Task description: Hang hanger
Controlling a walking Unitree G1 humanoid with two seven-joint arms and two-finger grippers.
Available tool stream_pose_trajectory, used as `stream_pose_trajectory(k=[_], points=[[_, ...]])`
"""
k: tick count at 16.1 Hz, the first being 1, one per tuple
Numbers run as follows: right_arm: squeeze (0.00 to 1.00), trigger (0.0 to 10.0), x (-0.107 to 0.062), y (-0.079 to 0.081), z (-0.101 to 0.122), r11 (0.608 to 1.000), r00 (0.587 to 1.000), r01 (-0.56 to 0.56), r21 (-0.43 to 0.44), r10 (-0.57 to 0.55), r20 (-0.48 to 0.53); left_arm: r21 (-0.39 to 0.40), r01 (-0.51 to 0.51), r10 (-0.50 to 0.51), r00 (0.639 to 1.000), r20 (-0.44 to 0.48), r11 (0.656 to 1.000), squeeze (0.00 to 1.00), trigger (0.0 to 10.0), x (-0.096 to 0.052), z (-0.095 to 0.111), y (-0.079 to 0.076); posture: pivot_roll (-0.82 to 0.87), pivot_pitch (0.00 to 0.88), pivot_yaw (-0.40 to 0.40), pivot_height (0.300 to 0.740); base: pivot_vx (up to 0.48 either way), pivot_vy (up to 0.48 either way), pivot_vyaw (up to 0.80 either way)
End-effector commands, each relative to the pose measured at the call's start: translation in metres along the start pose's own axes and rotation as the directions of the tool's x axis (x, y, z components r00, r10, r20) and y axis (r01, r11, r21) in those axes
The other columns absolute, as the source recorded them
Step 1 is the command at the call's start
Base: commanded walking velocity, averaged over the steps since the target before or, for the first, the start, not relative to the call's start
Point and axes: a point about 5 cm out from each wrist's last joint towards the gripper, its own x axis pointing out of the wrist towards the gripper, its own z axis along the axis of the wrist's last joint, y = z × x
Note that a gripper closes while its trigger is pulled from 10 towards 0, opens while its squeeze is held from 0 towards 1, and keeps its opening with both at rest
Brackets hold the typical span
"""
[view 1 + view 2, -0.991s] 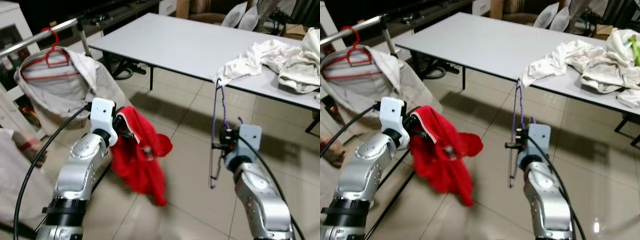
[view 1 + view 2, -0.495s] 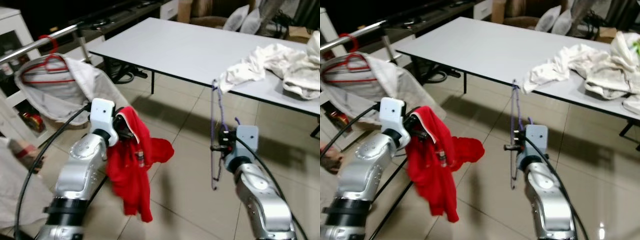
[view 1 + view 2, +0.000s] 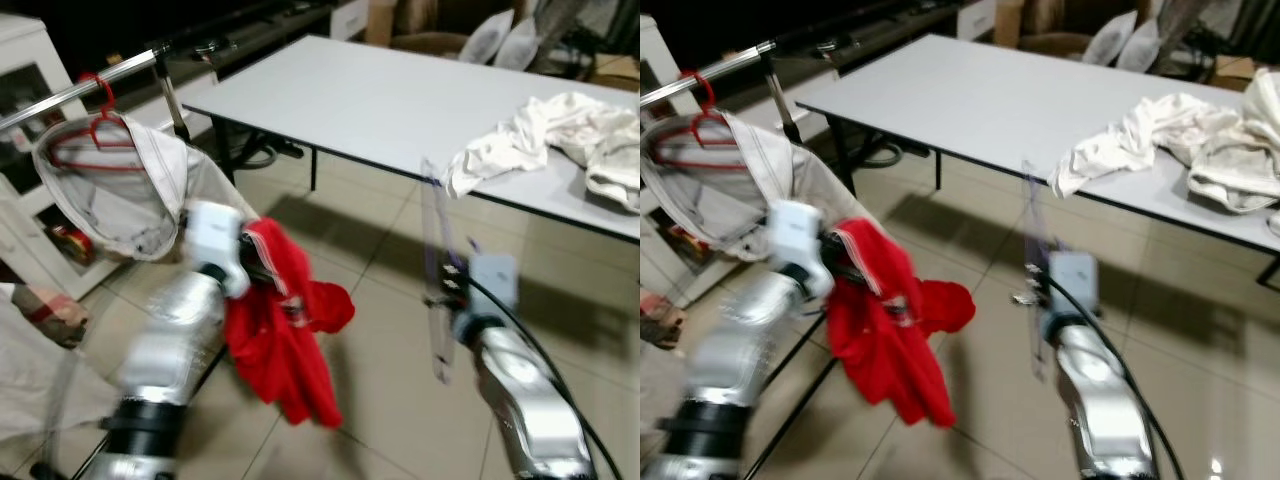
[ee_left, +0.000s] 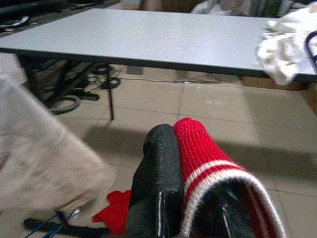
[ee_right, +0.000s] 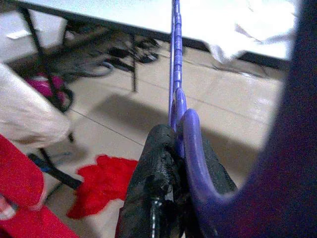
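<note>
Right gripper (image 5: 171, 148) clenched on purple hanger (image 5: 174, 74); left gripper (image 4: 190, 173) pinching red garment (image 3: 285, 340) between fingers.

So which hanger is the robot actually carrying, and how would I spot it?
Start at the long grey table with pale laundry piled at one end. On the tiled floor in front, the right claw holds a thin purple hanger upright. The other hanger, red, hangs on the metal rail inside a beige garment.
</note>
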Motion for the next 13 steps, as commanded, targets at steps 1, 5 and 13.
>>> stream_pose_trajectory(k=[1,5,13], points=[[0.00,10.0,0.000,0.004,0.005,1.000,0.999,-0.016,-0.004,0.016,0.041,0.022,-0.029,0.028,0.999,0.043,0.999,0.00,10.0,-0.004,0.010,0.010,-0.18,0.000,0.021,0.740,0.300,0.000,0.00],[0.00,10.0,-0.008,0.002,0.011,0.997,0.996,-0.055,-0.055,0.059,0.067,0.014,-0.034,0.034,0.998,0.045,0.999,0.00,10.0,-0.004,0.007,0.009,-0.19,0.000,0.014,0.740,0.300,0.000,0.00],[0.00,10.0,-0.009,0.010,0.024,0.995,0.992,-0.069,-0.068,0.076,0.100,0.030,-0.041,0.038,0.996,0.075,0.999,0.00,10.0,-0.001,0.016,0.012,-0.18,0.000,0.006,0.740,0.323,0.000,0.00]])
